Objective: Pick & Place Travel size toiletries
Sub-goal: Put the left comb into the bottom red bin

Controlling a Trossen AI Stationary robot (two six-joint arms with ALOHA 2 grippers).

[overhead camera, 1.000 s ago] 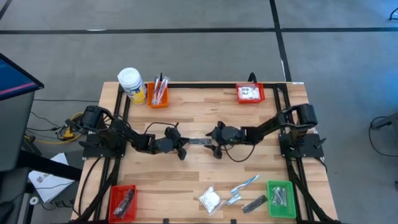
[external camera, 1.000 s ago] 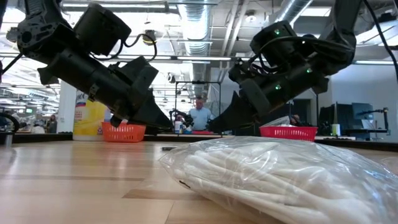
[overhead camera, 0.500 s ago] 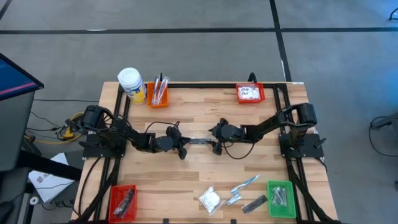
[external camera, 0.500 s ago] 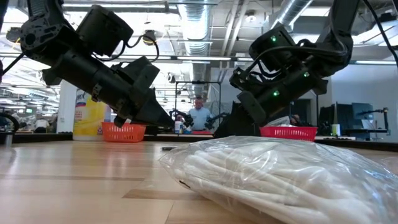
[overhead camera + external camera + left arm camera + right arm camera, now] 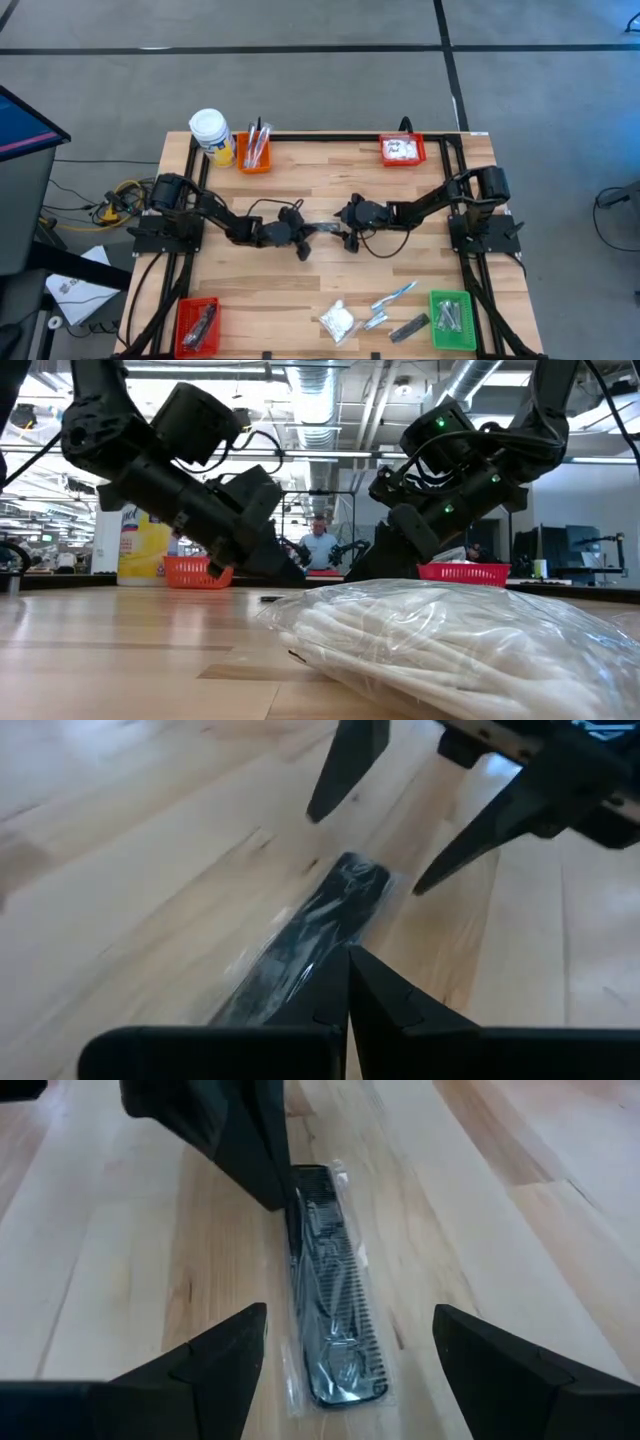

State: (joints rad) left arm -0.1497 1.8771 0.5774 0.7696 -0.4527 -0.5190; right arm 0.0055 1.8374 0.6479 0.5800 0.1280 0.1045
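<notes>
Left gripper, shut, now nearer open right gripper over comb on wooden table.

Wooden table with black frame along edges. White-capped yellow jar at far left corner, just beside orange bin. Red bin near far right corner. Second red bin at near left corner, green bin at near right corner. Person in room behind table, far off.
</notes>
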